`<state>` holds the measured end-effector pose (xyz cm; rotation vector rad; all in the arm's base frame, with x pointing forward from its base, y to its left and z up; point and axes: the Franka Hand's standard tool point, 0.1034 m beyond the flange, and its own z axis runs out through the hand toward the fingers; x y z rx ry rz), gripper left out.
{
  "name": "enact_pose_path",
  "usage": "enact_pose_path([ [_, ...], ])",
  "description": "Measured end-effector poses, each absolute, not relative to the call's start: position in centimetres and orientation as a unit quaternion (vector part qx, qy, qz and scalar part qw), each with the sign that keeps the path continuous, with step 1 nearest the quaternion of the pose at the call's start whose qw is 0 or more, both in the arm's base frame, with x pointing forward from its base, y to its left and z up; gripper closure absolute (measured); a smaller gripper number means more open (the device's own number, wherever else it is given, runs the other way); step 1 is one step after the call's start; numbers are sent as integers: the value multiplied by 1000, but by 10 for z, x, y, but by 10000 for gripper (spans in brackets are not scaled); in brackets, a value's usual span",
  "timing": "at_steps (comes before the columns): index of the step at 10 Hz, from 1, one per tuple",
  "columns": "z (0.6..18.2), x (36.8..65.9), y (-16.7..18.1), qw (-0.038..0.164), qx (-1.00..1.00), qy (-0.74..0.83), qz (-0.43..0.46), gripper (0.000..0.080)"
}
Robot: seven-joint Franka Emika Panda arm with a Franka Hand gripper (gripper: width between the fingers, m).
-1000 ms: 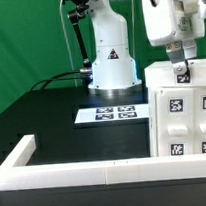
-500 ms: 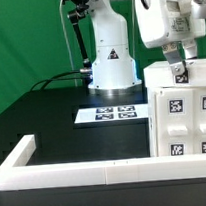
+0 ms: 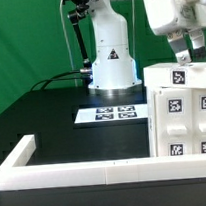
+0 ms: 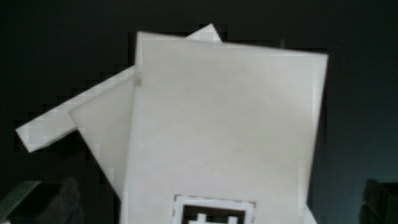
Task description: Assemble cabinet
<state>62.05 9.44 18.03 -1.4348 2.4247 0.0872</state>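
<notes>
Surface (image 3: 52, 120): black, occupying the middle and lower left of the exterior view; bare apart from the items below.

Arm base (image 3: 111, 52): white pedestal with a warning triangle, upper centre of the exterior view, in front of a green backdrop.

Cabinet (image 3: 182, 115): large white matte box shell at the right edge of the exterior view, running from mid-height down to the border wall. Its facing side bears several square black-and-white tags; one more tag sits at its top edge. In the wrist view a tall white panel (image 4: 222, 120) fills the centre of the frame, a tag showing at its lower end, with a second white slab slanting away behind it toward the middle left.

Border wall (image 3: 76, 171): low white L-shaped rail along the lower part of the exterior view, turning up at the lower left.

Marker board (image 3: 110, 113): flat white strip of tags, centre of the exterior view, just beside the cabinet.

Gripper (image 3: 185, 56): upper right of the exterior view, just above the cabinet's top edge. Its fingers are wide open, and they hold nothing.

Step in hand, as judged: working at the cabinet's top. The next move likely calls for a careful withdrawal, up and away from the top edge.
</notes>
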Motion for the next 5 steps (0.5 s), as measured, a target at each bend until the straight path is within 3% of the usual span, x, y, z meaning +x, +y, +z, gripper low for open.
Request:
enact_pose_path([
  [4,180,620,95,161,-532,831,27,2],
  [5,177,618,95,143,-616,774,22,2],
])
